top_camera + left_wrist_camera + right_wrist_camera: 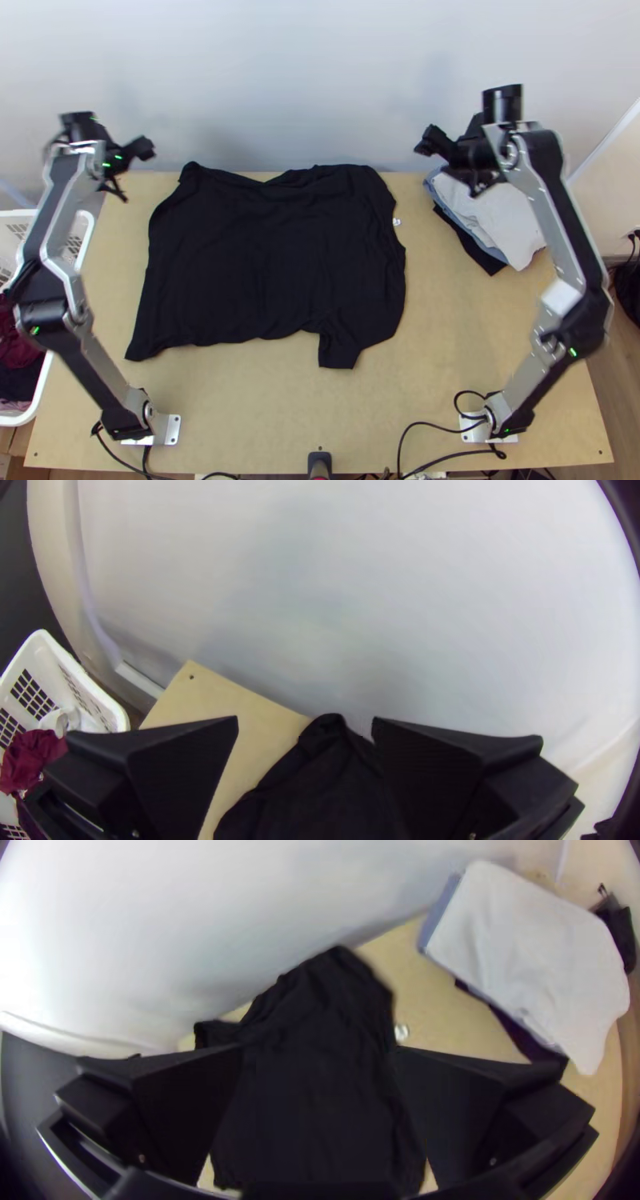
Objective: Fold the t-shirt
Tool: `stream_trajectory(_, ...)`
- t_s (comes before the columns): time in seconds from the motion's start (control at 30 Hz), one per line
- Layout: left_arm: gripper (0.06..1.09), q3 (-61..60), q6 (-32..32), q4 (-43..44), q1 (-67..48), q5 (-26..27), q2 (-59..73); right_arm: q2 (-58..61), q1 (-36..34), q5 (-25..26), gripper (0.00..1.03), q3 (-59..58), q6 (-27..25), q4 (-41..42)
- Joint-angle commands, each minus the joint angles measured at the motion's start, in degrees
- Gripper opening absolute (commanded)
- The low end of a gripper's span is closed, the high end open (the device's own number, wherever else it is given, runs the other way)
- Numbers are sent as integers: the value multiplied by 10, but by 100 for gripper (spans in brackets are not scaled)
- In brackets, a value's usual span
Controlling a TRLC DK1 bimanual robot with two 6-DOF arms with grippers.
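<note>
The t-shirt [268, 256] is spread at the tabletop's [256, 408] far edge, long axis running left-right. Left fingers [177, 767] and right fingers [453, 1107] are parted wide, empty; the far hem corner [190, 173] is best approached by the left arm.

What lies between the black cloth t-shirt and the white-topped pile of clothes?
The top view shows a strip of bare light wooden table between the t-shirt and the pile, with a small white tag at the shirt's edge.
</note>
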Motion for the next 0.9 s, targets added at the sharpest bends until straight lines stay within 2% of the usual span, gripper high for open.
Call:
stream_trajectory(0.0, 103, -36, 22, -35, 18, 41, -91, -24, -10, -39, 99, -74, -26, -78)
stream_trajectory(0.1, 103, -53, 49, -91, 41, 97, -138, -64, -10, -48, 99, -178, -84, -104)
stream_trajectory(0.17, 103, -61, 61, -132, 59, 136, -162, -87, -10, -53, 92, -249, -114, -106)
stream_trajectory(0.3, 100, -122, 70, -150, 89, 172, -222, -121, -3, -56, 87, -358, -141, -87)
stream_trajectory(0.4, 100, -166, 80, -150, 97, 175, -266, -136, 1, -58, 86, -416, -148, -66)
stream_trajectory(0.47, 100, -185, 80, -150, 101, 177, -287, -155, 4, -58, 69, -459, -150, -27)
stream_trajectory(0.53, 100, -201, 80, -150, 104, 178, -304, -168, 8, -58, 62, -495, -150, 4)
stream_trajectory(0.87, 100, -257, 90, -161, 120, 188, -366, -144, 44, -58, 61, -568, -152, 75)
